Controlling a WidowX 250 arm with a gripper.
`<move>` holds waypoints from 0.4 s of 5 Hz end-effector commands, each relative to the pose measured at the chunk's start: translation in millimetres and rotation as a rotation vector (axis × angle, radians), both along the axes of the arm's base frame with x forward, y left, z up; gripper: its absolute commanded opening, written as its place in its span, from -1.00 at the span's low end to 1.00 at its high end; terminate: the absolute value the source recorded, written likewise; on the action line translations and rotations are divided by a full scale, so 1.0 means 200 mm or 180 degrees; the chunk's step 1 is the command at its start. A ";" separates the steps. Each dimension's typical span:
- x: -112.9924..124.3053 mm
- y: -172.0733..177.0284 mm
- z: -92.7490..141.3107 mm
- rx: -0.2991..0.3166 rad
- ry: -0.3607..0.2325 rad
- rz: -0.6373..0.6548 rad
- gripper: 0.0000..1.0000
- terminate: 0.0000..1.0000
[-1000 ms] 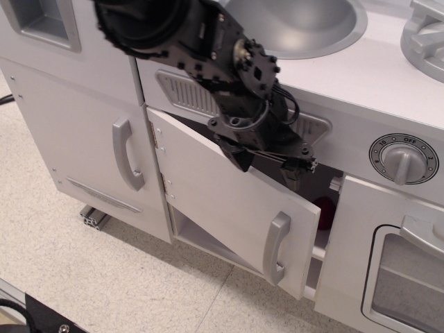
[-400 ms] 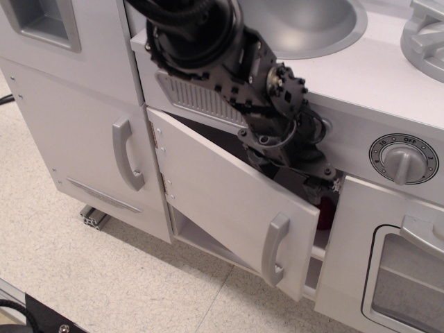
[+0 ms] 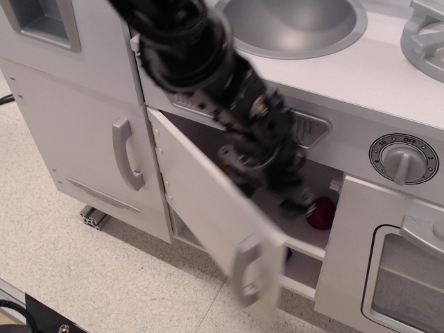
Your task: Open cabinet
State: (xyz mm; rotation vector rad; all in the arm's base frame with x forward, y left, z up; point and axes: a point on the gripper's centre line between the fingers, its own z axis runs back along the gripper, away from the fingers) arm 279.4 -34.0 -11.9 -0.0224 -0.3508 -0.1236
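Gripper (image 3: pixel 297 206) is seen at mid-frame, blurred, reaching into the cabinet (image 3: pixel 305 232) opening behind the door's free edge; whether its fingers are spread or closed cannot be told. The black arm (image 3: pixel 194 55) is seen descending from the upper left of the frame. The cabinet's door (image 3: pixel 208 208) is swung well outward, hinged along its left edge, its flat face turned toward the lower left and its free edge pointed toward the bottom centre. The grey handle (image 3: pixel 246 269) is seen near that free edge, long axis roughly upright, blurred. A red object (image 3: pixel 320 213) is seen on the inner shelf (image 3: pixel 305 239). The taller door (image 3: pixel 83 132) at left is seen shut.
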 end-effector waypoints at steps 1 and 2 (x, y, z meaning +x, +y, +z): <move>-0.13 0.22 -0.02 0.0240 0.0176 0.0285 1.00 -1.00; -0.19 0.35 -0.05 0.0297 0.0292 0.0359 1.00 -1.00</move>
